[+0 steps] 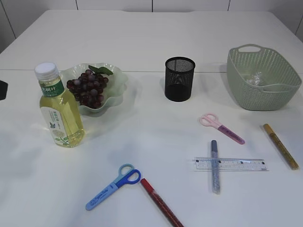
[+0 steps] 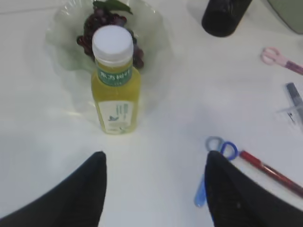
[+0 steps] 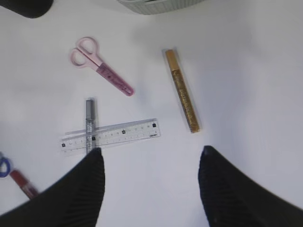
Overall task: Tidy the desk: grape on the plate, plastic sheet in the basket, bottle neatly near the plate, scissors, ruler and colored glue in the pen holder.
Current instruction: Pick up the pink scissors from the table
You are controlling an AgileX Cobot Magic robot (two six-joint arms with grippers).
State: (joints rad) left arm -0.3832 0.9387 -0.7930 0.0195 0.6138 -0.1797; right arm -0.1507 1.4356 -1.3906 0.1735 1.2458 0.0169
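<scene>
The grape [image 1: 87,88] bunch lies on the pale green plate [image 1: 119,81], with the yellow-tea bottle [image 1: 59,111] upright against its front left. The plastic sheet [image 1: 256,78] sits in the green basket [image 1: 262,94]. Pink scissors [image 1: 221,127], blue scissors [image 1: 113,186], a clear ruler [image 1: 230,164] under a silver glue [image 1: 215,165], gold glue [image 1: 280,146] and red glue [image 1: 161,203] lie on the table. The black mesh pen holder [image 1: 180,79] stands at centre back. My left gripper [image 2: 155,156] hovers open before the bottle [image 2: 115,80]. My right gripper [image 3: 151,150] is open above the ruler [image 3: 111,135].
A dark bit of my left gripper shows at the exterior view's left edge. White table stretches between the bottle and the pink scissors. My right gripper does not show in the exterior view.
</scene>
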